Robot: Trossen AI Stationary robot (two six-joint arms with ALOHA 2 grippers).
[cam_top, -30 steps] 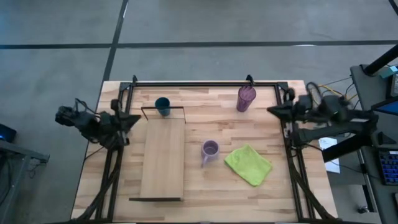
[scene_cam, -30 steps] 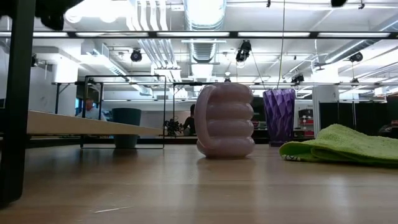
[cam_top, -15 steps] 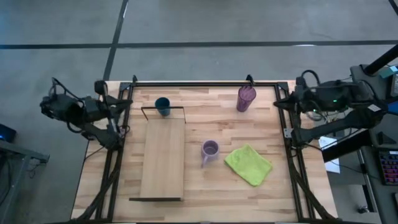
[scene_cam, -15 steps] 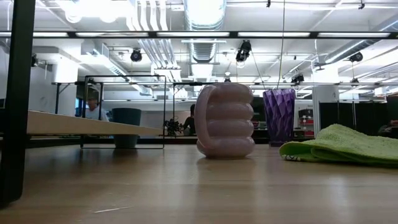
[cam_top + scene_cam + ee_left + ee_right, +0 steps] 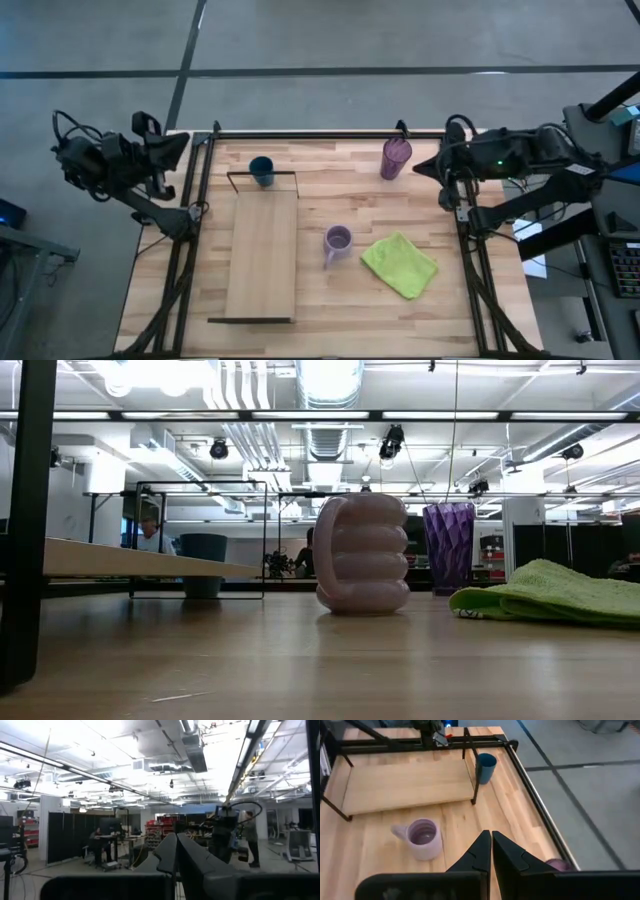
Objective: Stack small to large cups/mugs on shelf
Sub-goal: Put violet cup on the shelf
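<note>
Left arm lifted higher, left gripper (image 5: 175,851) and right gripper (image 5: 487,851) clenched, ribbed lilac mug (image 5: 338,241), smooth wooden shelf (image 5: 263,256)

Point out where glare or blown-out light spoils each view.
Low view: ceiling lights blaze overhead, while the lilac mug and purple tumbler stay readable. Left wrist view: the ceiling is washed out above the left gripper. High view and right wrist view: evenly lit, no glare on the shelf.
</note>
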